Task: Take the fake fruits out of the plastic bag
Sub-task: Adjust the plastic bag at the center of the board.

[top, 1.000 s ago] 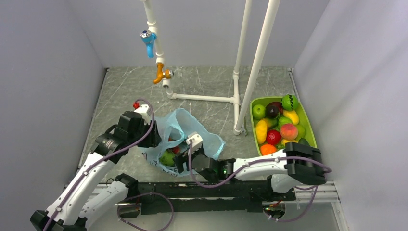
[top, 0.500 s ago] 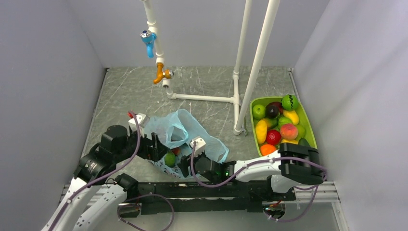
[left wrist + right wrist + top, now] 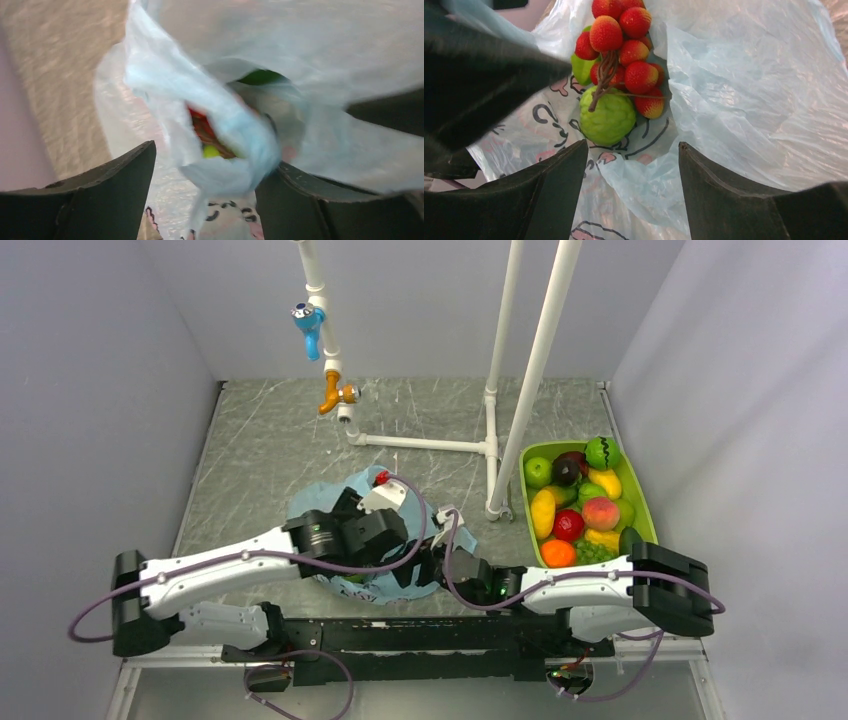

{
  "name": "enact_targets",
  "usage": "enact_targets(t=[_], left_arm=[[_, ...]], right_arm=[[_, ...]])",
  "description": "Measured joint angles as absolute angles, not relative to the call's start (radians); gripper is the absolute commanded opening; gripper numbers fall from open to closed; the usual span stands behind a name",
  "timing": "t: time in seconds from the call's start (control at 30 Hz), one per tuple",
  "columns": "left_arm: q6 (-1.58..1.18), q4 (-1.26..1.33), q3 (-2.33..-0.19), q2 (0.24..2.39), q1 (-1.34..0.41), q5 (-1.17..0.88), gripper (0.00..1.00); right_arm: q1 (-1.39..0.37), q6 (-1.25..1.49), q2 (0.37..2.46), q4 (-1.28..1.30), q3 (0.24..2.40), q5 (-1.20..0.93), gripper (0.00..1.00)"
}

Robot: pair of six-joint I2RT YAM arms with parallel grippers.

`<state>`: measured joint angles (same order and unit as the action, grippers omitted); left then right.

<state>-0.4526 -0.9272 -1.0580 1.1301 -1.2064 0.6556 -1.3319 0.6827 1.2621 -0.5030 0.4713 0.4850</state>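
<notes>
We locate both hands low over the grey marbled worktop (image 3: 260, 440), at the thin light-blue plastic bag (image 3: 744, 85). The right hand (image 3: 633, 145) is spread wide and grips nothing. Just beyond it, inside the bag, lie a bunch of red fake berries (image 3: 624, 45) and a bumpy green fake fruit (image 3: 608, 117). The left hand (image 3: 205, 165) is likewise spread, with a loose fold of bag film between its fingers; its view is blurred. Farther right, a lime-green plastic tray (image 3: 643, 505) holds more fruits.

even bright light overhead; soft shadows; left wrist view motion-blurred, perhaps defocused; right wrist sharp.
</notes>
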Motion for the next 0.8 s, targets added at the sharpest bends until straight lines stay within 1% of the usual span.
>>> enact_targets(t=[0.03,0.13,0.17,0.2,0.23,0.27,0.37,0.43,0.5,0.57,0.67,0.7,0.8], left_arm=[[-0.494,-0.967,-1.076,1.176,-1.206,0.727,0.57],[-0.590,-1.044,-1.090,1.217,-1.199,0.840,0.55],[-0.607,-1.065,-1.089,1.213,-1.189,0.855,0.46],[-0.616,-1.071,-1.087,1.201,-1.174,0.863,0.19],[-0.619,-1.063,-1.077,1.179,-1.148,0.857,0.01],[-0.624,-1.056,-1.066,1.153,-1.120,0.849,0.00],[-0.606,-1.014,-0.994,1.006,-0.991,0.742,0.00],[-0.605,-0.995,-0.933,0.874,-0.899,0.646,0.00],[-0.608,-0.992,-0.875,0.734,-0.812,0.530,0.00],[-0.616,-1.007,-0.842,0.631,-0.772,0.424,0.00],[-0.624,-1.029,-0.834,0.595,-0.761,0.310,0.00],[-0.627,-1.039,-0.834,0.599,-0.760,0.281,0.00],[-0.633,-1.072,-0.834,0.615,-0.760,0.230,0.00]], right_arm=[[-1.332,0.688,1.261,-0.504,0.464,0.484,0.69],[-1.332,0.696,1.262,-0.511,0.448,0.469,0.67],[-1.332,0.699,1.266,-0.518,0.444,0.462,0.66],[-1.332,0.702,1.278,-0.535,0.440,0.454,0.64],[-1.332,0.705,1.291,-0.550,0.437,0.442,0.61],[-1.332,0.710,1.312,-0.566,0.434,0.434,0.58],[-1.333,0.734,1.403,-0.619,0.421,0.390,0.49],[-1.335,0.750,1.463,-0.640,0.409,0.375,0.40],[-1.335,0.764,1.519,-0.639,0.403,0.369,0.37],[-1.340,0.762,1.547,-0.619,0.407,0.367,0.37],[-1.357,0.729,1.551,-0.551,0.451,0.376,0.39],[-1.365,0.711,1.550,-0.518,0.485,0.377,0.41],[-1.378,0.663,1.538,-0.455,0.582,0.380,0.55]])
